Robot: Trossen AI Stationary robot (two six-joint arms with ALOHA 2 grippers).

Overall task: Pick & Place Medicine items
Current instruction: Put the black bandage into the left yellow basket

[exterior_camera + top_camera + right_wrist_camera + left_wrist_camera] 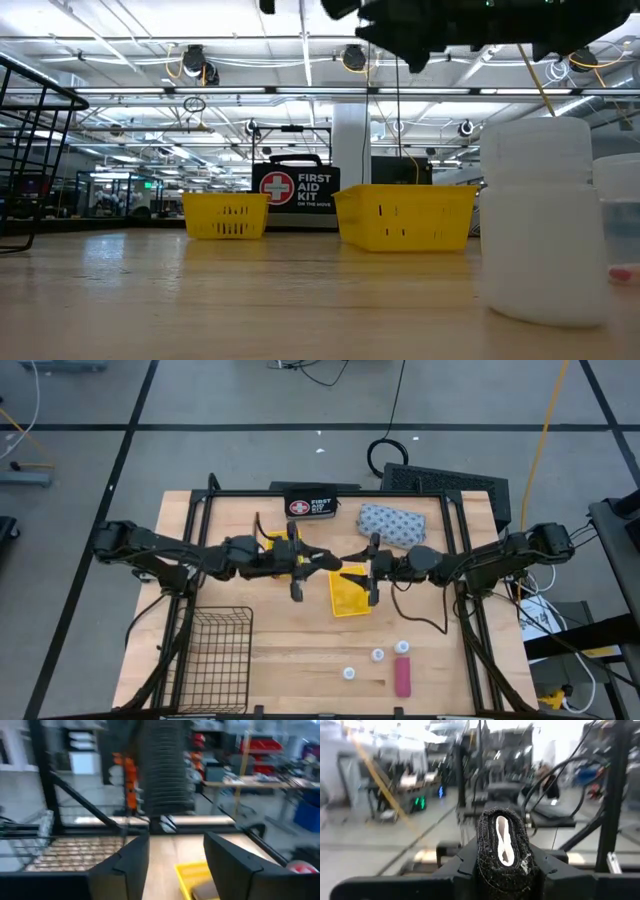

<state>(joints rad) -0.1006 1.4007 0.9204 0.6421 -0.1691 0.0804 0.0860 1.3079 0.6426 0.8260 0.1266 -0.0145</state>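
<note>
Starting at your near edge, you have the pink flat bar (403,678) lying on the wood with three tiny white round containers (377,655) just left of it and beyond it, none yet picked up. The wire basket (214,643) sits empty-looking at the near left, probably the drop spot, though that is only a guess.

Mid-table, both arms meet above the two yellow trays (350,588). Your left gripper (502,842) is clenched on a small black block with a white strip showing through it, held raised and level, pointing out toward the room; it looks carried, not yet set down. Your right gripper (175,862) hovers over the right-hand yellow tray with its fingers apart and nothing between them, so it reads as released.

Farther back, the grey-blue patterned soft pouch (392,524) lies untouched at the far right, beside the black First Aid case (311,508) against the far edge.
</note>
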